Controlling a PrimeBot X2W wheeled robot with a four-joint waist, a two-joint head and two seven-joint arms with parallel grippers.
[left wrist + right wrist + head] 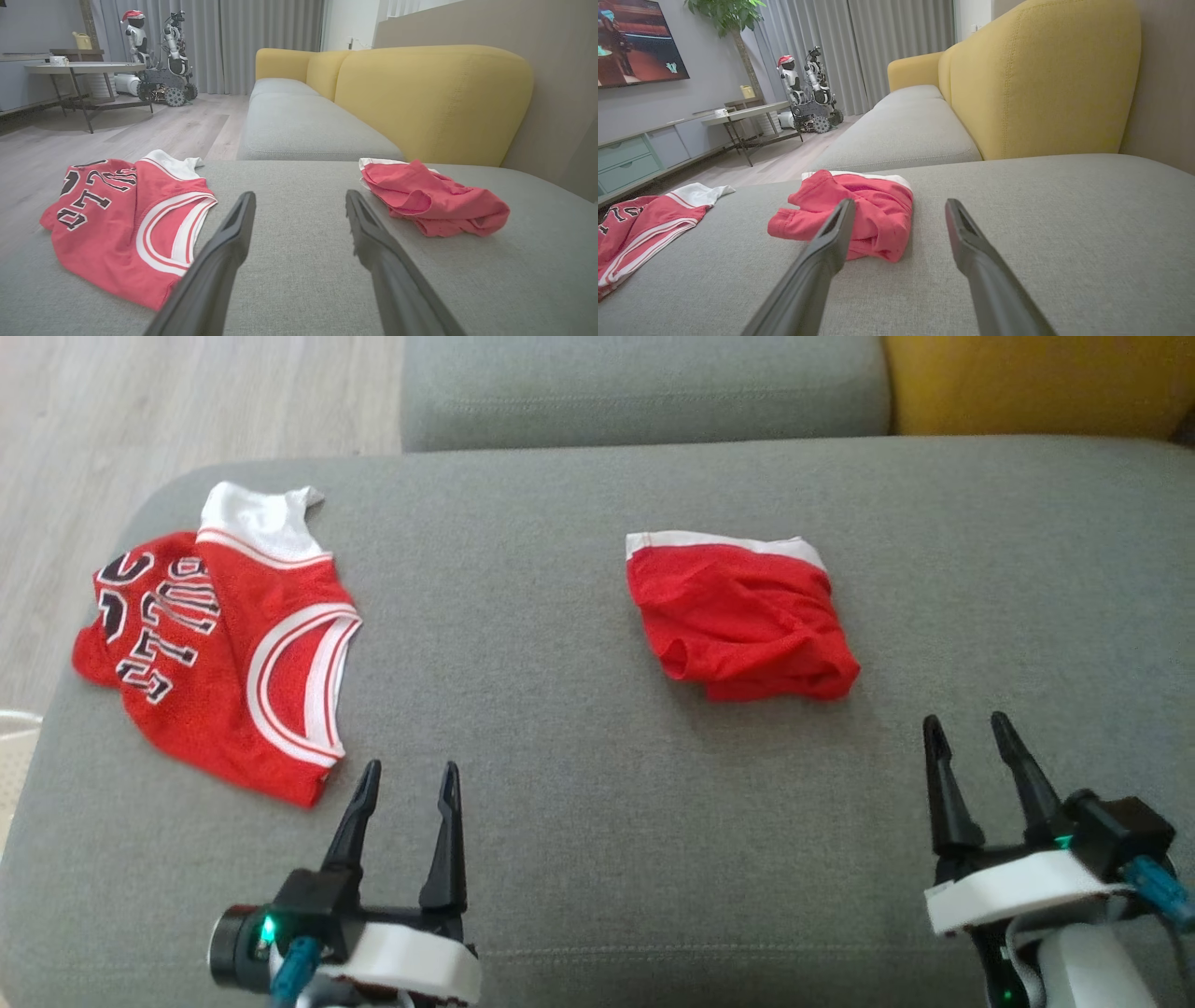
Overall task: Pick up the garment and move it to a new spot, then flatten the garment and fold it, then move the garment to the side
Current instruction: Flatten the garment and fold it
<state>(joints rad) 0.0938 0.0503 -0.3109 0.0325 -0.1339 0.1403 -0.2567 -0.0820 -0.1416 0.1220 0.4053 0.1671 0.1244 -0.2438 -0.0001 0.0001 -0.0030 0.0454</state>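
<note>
Both pincers hover low over the grey sofa seat (pixel 560 756), fingers spread wide with nothing between them. The jersey (pixel 224 644) lies just ahead and to the left of the left pincer (pixel 411 767), its nearest red corner close to the fingertips. It is rumpled, with one side turned over so that the neck trim faces the pincer and the lettering sits on the far side. A second red bundle (pixel 742 621) with a white band rests ahead and to the left of the right pincer (pixel 964 719), well apart from the jersey. The step in hand looks like the pick-up. It would go best if the right pincer took the near side of the white-banded bundle, pinching low against the cushion. The left pincer should stay open and leave the jersey lying.
</note>
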